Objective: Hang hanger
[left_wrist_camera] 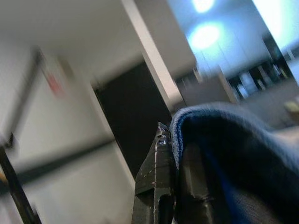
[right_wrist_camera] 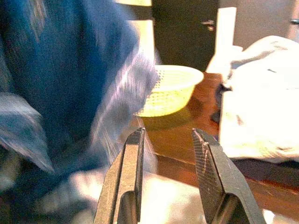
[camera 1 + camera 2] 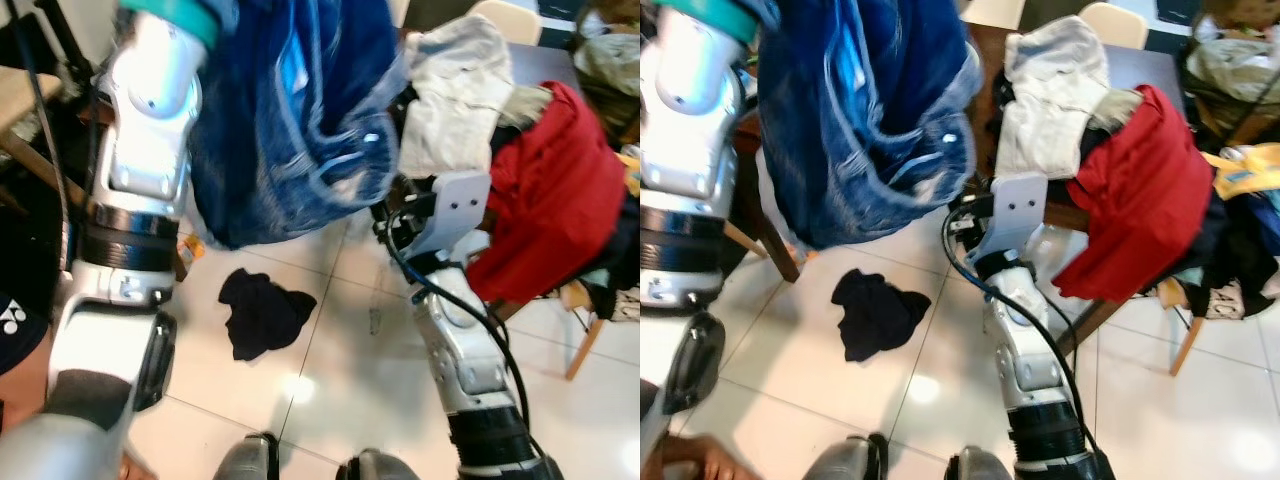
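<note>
High above the tiled floor (image 3: 330, 400), the left gripper (image 1: 175, 186) has its jaws closed on the blue garment (image 3: 290, 110), probably lifting it for hanging, while the right gripper (image 2: 170, 177) waits open; no hanger can be made out.

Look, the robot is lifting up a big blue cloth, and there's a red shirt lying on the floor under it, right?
Not quite. The clothing lying on the floor tiles is black, not red; both eye views show it. The red garment is draped over the edge of the table. The rest holds: the left gripper holds the big blue cloth raised.
</note>
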Controlling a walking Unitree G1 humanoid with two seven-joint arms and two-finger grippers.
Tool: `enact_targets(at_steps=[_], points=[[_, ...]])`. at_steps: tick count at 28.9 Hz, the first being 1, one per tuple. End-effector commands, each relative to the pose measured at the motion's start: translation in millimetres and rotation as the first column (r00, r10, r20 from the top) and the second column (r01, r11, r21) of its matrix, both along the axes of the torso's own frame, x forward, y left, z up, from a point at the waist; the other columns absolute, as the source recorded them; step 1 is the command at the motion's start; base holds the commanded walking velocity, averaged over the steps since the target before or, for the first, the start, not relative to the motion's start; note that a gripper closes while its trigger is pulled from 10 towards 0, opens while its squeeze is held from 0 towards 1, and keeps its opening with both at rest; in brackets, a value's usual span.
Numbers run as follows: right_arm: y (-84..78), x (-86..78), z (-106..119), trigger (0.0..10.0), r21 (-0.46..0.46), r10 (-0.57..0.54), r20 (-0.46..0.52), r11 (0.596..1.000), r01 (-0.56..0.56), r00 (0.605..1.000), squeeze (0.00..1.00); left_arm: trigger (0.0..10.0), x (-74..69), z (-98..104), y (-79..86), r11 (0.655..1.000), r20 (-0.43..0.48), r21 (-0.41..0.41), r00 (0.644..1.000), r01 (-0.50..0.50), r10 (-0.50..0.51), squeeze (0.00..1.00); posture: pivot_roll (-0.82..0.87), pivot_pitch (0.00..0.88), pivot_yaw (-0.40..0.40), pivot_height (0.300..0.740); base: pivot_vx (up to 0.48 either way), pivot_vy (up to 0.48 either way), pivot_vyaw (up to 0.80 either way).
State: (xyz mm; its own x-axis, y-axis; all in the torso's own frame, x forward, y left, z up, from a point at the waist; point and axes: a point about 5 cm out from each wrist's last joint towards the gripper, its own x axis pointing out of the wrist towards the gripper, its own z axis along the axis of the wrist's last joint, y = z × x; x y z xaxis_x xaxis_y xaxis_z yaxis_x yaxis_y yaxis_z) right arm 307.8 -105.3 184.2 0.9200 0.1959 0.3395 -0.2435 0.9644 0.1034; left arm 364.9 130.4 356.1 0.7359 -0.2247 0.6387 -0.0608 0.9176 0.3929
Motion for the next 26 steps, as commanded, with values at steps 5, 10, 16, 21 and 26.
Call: enact_targets(at_steps=[5, 10, 16, 21, 26], points=[[-3.8, 0.5, -10, 10.0, -0.022, -0.012, -0.034, 1.000, 0.011, 0.999, 0.00, 10.0, 8.8, -31, 16.3, 0.995, -0.148, -0.088, 0.989, -0.042, 0.028, 0.00, 0.04, 0.052, 0.019, 0.733, 0.000, 0.000, 0.00], [-6.9, 0.2, -18, 10.0, -0.034, -0.022, -0.057, 0.999, 0.020, 0.998, 0.00, 10.0, 12.0, -86, 29.8, 0.987, -0.308, -0.116, 0.949, -0.108, 0.067, 0.00, 0.03, 0.054, 0.022, 0.733, 0.000, 0.000, 0.00], [-11.0, -1.9, -33, 10.0, -0.049, -0.032, -0.104, 0.998, 0.027, 0.994, 0.00, 10.0, -3.8, -166, 37.2, 0.983, -0.462, -0.103, 0.883, -0.154, 0.090, 0.00, 0.03, 0.058, 0.020, 0.733, 0.000, 0.000, 0.00], [-11.5, -1.6, -40, 10.0, -0.058, -0.031, -0.125, 0.998, 0.024, 0.992, 0.00, 10.0, -14.1, -203, 35.6, 0.986, -0.535, -0.068, 0.840, -0.150, 0.091, 0.00, 0.03, 0.061, 0.013, 0.733, 0.000, 0.000, 0.00], [-14.4, -3.4, -57, 10.0, -0.086, -0.036, -0.177, 0.996, 0.021, 0.984, 0.00, 10.0, -30.6, -254, 31.5, 0.989, -0.660, -0.020, 0.745, -0.147, 0.098, 0.00, 0.03, 0.059, 0.009, 0.733, 0.000, 0.000, 0.00]])
